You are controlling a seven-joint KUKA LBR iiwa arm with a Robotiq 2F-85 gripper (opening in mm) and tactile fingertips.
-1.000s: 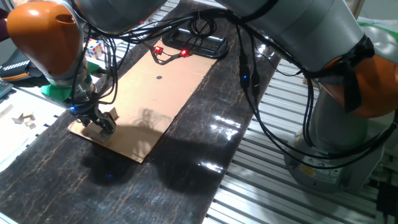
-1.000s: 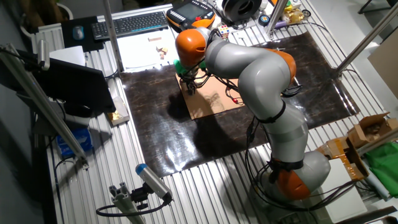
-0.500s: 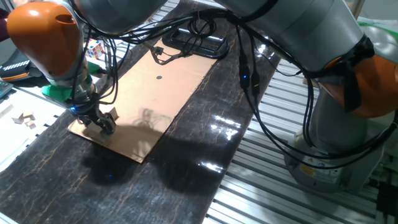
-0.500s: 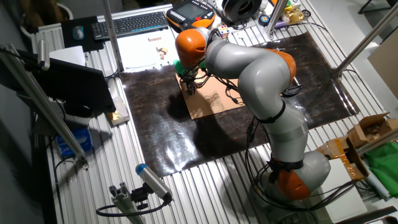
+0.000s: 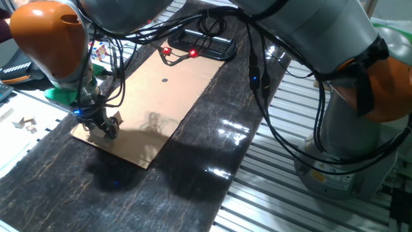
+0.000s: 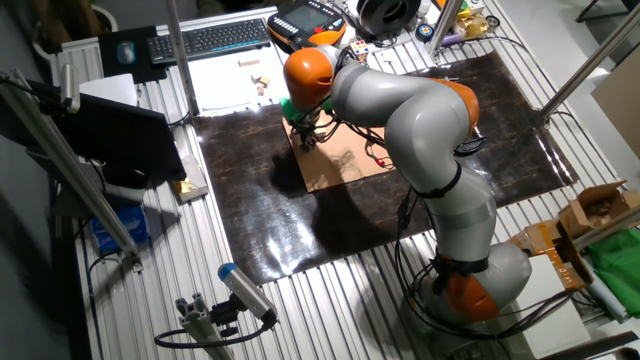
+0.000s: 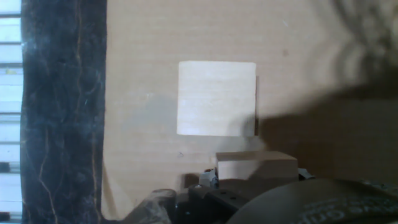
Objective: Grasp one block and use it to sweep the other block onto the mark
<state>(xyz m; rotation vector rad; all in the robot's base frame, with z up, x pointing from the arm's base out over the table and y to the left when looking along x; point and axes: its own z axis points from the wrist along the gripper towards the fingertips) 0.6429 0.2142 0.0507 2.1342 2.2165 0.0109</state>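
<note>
My gripper [image 5: 106, 128] stands at the near-left corner of the tan cardboard sheet [image 5: 161, 96], low over it; it also shows in the other fixed view [image 6: 305, 143]. In the hand view it is shut on a pale wood block [image 7: 256, 167], whose top shows just ahead of the hand's dark body [image 7: 298, 202]. The other pale wood block [image 7: 216, 98] lies flat on the cardboard just beyond the held one, with a narrow gap between them. This free block also shows beside the fingers [image 5: 117, 119]. The mark [image 5: 165, 81], a tiny black dot, lies farther up the cardboard, well away from both blocks.
A black rectangular frame [image 5: 206, 44] with red lights [image 5: 191, 54] and cables sits at the cardboard's far end. A green part is fixed to my gripper's wrist. The cardboard rests on a dark mat [image 5: 193, 161]. Small wood pieces [image 5: 24, 122] lie at far left.
The arm has shifted only very slightly. Both blocks stay where they were. The red lights at the back went off and came on again.
</note>
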